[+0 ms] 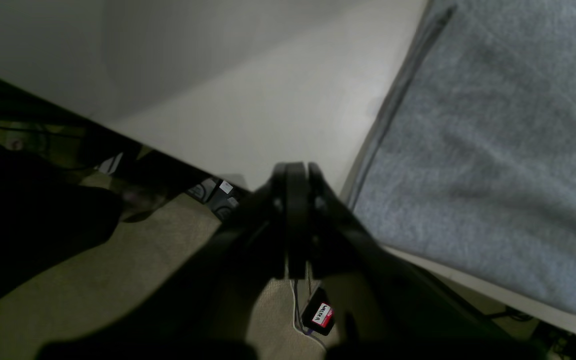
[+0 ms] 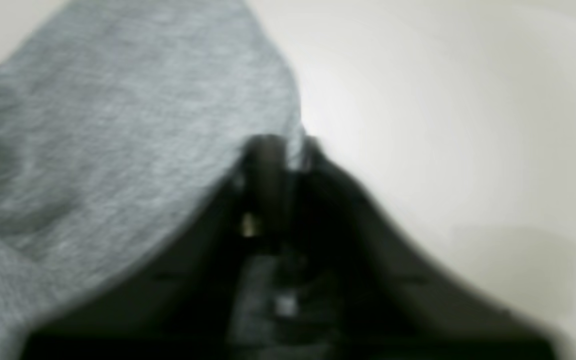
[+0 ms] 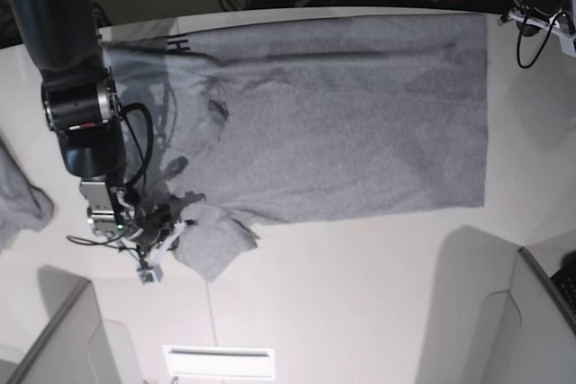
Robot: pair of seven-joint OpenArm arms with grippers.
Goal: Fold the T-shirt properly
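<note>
T-shirt (image 3: 342, 123): large, heather-grey, short-sleeved, spread mostly flat on the white table (image 3: 360, 294) in the base view, body running across the frame with a straight edge at that view's right. Plain grey side up; a bit of black lettering shows at the upper-left corner. Light wrinkles across the body, deeper creases near the left. Lower-left sleeve (image 3: 211, 240) is crumpled, partly folded and raised off the surface. Right wrist view: blurred grey fabric edge pinched at the frame centre. Left wrist view: one shirt edge lies just short of the table's edge.
</note>
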